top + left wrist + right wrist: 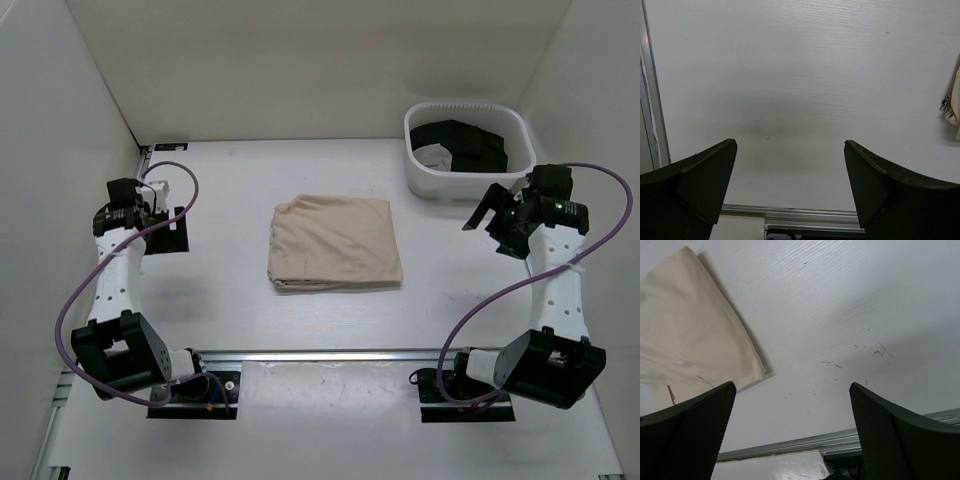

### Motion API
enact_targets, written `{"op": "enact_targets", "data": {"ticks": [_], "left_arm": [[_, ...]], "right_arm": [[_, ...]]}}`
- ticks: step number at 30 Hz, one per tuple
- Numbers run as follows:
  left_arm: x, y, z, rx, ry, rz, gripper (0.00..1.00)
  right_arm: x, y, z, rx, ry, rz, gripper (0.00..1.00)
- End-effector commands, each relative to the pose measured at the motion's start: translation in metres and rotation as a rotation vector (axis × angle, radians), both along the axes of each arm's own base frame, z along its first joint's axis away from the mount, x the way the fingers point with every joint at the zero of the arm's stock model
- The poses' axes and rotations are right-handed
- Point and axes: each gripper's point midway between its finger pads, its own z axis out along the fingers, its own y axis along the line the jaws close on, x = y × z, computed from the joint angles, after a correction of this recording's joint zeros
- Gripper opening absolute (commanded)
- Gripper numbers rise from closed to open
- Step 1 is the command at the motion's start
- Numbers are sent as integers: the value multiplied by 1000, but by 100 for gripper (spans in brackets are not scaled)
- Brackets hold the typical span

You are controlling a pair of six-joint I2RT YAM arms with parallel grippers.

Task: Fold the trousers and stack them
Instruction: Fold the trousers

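A white basket (440, 186) sits at the far right with dark clothes (470, 146) inside. The folded trousers (335, 243) lie in the middle of the worktop (230, 310). The left tool (790, 144) and right tool (792, 385) are spread wide, holding nothing.

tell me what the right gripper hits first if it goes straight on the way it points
Probably the white tabletop: only table shows between the fingers of the open right gripper. The folded beige cloth trousers lie left of that line in the wrist view, though depth is unclear.

Bare table (225, 290) flanks the folded trousers (335, 242); the white basket (430, 183) stands just beyond the right pincer (485, 208).
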Motion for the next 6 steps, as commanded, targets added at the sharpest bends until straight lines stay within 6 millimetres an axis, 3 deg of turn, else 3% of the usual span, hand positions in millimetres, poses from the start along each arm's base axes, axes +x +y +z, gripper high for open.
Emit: {"op": "enact_targets", "data": {"ticks": [1,6], "left_arm": [[-2,-5,10,-10,-52,-2,100],[-2,-5,10,-10,-52,-2,100]], "right_arm": [[-3,-2,13,-21,-36,-6,99],[-3,-2,14,-23,-47,-6,99]]}}
